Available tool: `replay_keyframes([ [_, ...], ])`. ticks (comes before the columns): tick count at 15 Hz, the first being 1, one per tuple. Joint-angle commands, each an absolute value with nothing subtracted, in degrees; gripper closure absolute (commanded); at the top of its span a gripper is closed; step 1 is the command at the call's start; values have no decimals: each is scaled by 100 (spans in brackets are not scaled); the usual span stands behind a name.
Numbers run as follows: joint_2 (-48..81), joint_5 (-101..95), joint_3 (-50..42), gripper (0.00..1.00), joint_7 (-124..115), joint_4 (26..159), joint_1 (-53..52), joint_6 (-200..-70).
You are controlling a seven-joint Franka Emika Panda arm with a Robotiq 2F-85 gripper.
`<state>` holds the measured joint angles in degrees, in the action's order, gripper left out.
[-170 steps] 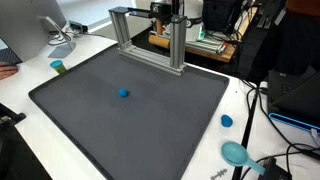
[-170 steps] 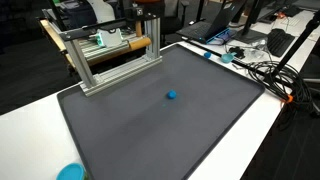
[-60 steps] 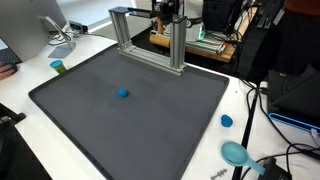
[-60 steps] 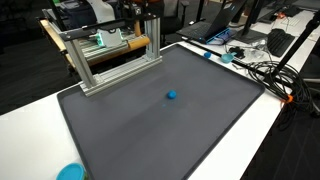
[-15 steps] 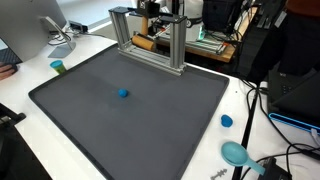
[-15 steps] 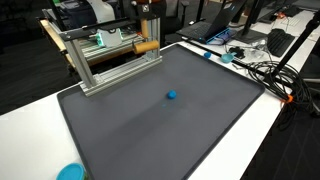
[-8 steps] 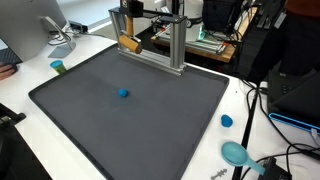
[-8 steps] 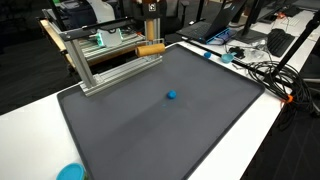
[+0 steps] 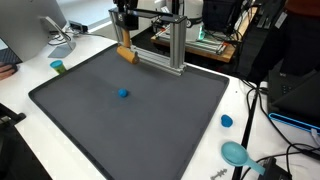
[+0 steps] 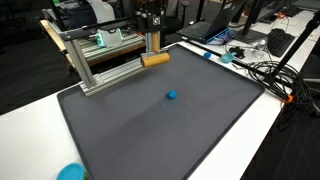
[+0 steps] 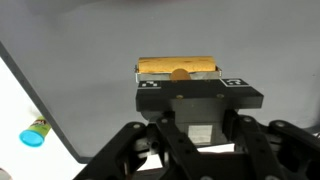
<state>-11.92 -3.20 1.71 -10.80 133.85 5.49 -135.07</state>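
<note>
Wrist view, end effector (image 11: 180, 76) clamped on tan cylinder (image 11: 160, 66), near dark mat (image 11: 110, 50) edge, open mat beyond.

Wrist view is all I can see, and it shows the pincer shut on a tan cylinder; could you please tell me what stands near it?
Observer: An aluminium frame stands on the far edge of the dark mat. The pincer holds the tan cylinder level in front of that frame.
Operator: Thank you. Is anything lying on the mat?
Observer: Yes, a small blue ball lies alone near the mat's middle, well apart from the cylinder.
Operator: And what is beside the mat, please?
Observer: A small blue cap and a teal dish lie on the white table, off one side of the mat.
</note>
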Motion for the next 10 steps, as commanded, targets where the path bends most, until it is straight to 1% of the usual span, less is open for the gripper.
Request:
replay_keyframes([
  [1,-338,-21,-84,78,-881,12586,485,-13470],
  [6,607,199,-62,78,-1035,11669,366,-13468],
  [8,791,-114,-26,78,-1377,11433,205,-13302],
  [9,588,33,-104,53,-1083,11820,279,-13508],
  [10,699,9,-90,53,-1176,11704,208,-13493],
])
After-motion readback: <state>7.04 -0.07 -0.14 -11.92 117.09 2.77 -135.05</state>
